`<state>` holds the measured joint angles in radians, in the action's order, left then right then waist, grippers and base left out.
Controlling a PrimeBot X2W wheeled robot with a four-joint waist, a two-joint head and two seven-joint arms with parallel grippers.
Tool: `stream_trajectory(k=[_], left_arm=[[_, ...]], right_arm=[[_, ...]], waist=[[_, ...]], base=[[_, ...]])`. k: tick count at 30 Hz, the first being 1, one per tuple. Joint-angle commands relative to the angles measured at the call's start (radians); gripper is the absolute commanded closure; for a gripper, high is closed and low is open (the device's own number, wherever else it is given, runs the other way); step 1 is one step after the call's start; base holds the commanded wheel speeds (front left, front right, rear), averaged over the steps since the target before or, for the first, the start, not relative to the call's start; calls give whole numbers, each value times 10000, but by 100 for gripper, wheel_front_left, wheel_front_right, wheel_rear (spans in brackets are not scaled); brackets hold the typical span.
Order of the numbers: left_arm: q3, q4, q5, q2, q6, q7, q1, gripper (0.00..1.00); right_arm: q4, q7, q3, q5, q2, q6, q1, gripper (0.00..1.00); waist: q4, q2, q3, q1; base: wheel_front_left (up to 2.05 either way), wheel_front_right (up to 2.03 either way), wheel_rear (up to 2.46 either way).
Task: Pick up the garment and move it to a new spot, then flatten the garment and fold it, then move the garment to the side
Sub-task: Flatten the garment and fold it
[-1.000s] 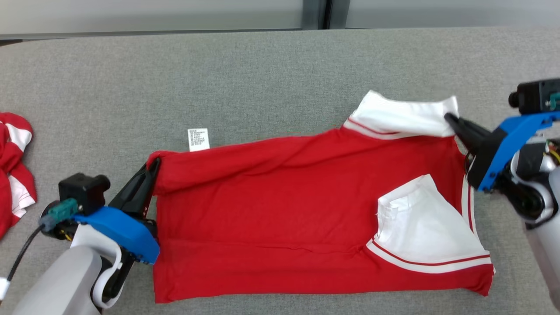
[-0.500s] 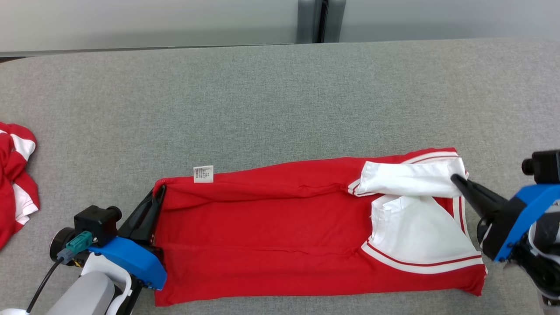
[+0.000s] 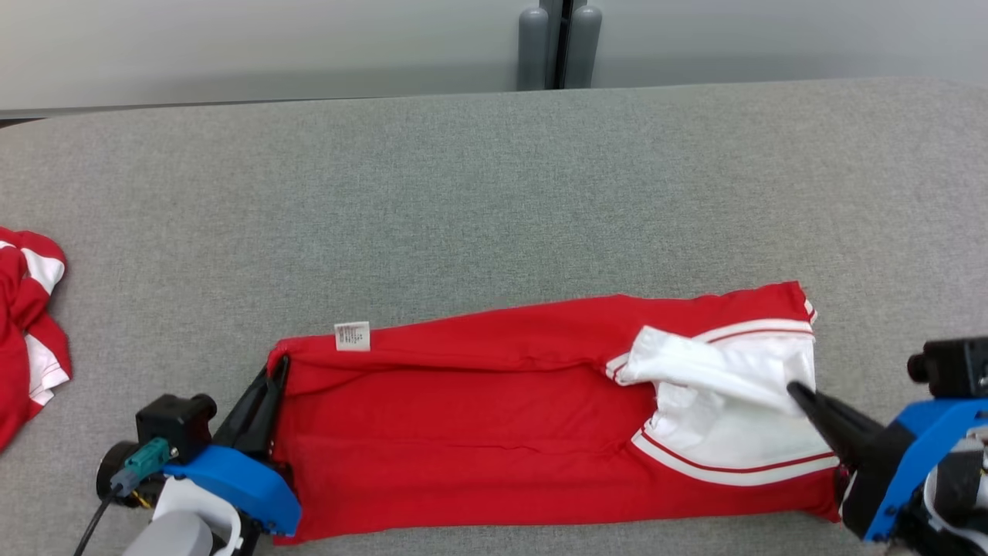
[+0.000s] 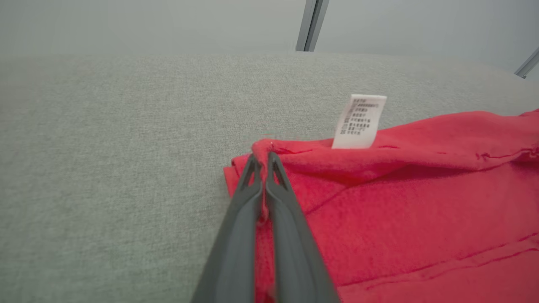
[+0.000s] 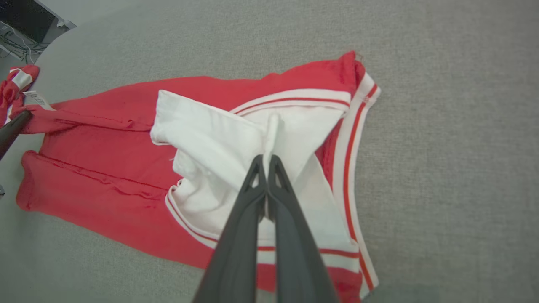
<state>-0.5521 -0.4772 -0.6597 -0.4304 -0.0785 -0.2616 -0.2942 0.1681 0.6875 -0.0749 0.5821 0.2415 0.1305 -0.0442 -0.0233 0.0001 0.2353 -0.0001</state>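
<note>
The garment (image 3: 478,432), a red shirt with white sleeves and red-striped white trim, lies folded lengthwise as a long band on the grey table (image 3: 463,193). A white care label (image 3: 353,337) sticks up near its left end. My left gripper (image 3: 276,371) is shut on the garment's folded left corner (image 4: 263,153). My right gripper (image 3: 795,390) is shut on the white sleeve fabric (image 5: 269,139) at the right end, holding it over the lower layer. The garment (image 5: 105,139) stretches away to the left in the right wrist view.
Another red and white garment (image 3: 27,324) lies crumpled at the table's left edge, seen also as a red and white heap (image 5: 12,84). A grey post (image 3: 557,42) stands behind the table's far edge.
Both grippers have drawn the far edge of the garment toward me, over the near half, so the garment is now a narrower band. The head view has also tilted.
</note>
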Motion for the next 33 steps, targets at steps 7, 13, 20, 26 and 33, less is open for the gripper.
stream_trajectory(k=[7,13,20,26,33], left_arm=[[574,-29,-147,340,83,-41,572,0],[1997,726,-53,940,331,-40,1221,0],[3687,1933,936,1868,383,-39,1963,0],[4277,2389,2108,2216,442,-40,2141,0],[4105,2239,2656,2184,154,-41,2132,0]], right_arm=[[252,811,-369,-666,-333,5,984,0],[694,257,-639,-1072,-650,5,1178,0],[275,-1041,-1496,-1938,-1364,5,924,0],[-513,-1377,-2260,-2529,-1849,5,481,0],[-2176,-1767,-2422,-2684,-1904,5,-519,0]], waist=[[25,-1,-169,1],[96,-1,-440,1],[267,-1,-874,1],[405,-1,-1140,1],[403,-1,-1115,1]], base=[[0,0,0],[0,0,0],[0,0,0],[0,0,0],[0,0,0]])
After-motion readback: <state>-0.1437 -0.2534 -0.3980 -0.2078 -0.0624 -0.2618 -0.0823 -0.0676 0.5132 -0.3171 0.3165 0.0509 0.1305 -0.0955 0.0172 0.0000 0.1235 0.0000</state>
